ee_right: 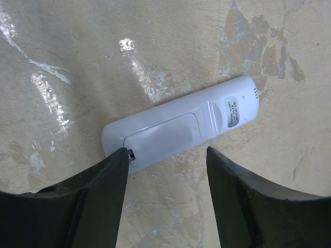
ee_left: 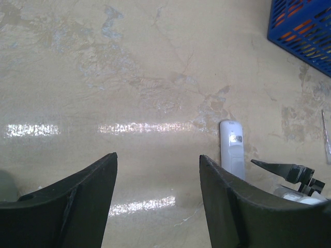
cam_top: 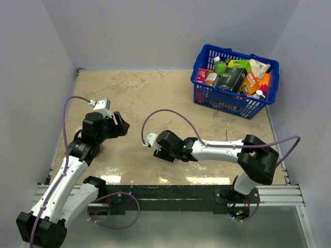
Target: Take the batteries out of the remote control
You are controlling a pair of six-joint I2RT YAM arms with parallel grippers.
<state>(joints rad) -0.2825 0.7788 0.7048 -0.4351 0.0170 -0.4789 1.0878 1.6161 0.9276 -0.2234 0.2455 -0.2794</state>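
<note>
The remote control (ee_right: 181, 126) lies flat on the table with its back up, label end to the right, and its battery cover closed. The batteries are hidden under that cover. My right gripper (ee_right: 168, 153) is open just above it. Its left fingertip (ee_right: 123, 155) touches the latch end of the cover, and its right fingertip (ee_right: 212, 154) is over bare table beside the remote. In the left wrist view the remote control (ee_left: 232, 150) lies just ahead of the right finger of my left gripper (ee_left: 158, 157). That gripper is open and holds nothing. From above, the right gripper (cam_top: 155, 150) covers the remote and the left gripper (cam_top: 123, 125) hovers to its left.
A blue basket (cam_top: 207, 95) full of packaged goods stands at the table's far right corner, and its corner (ee_left: 302, 26) shows in the left wrist view. Grey walls close in the table on the left, back and right.
</note>
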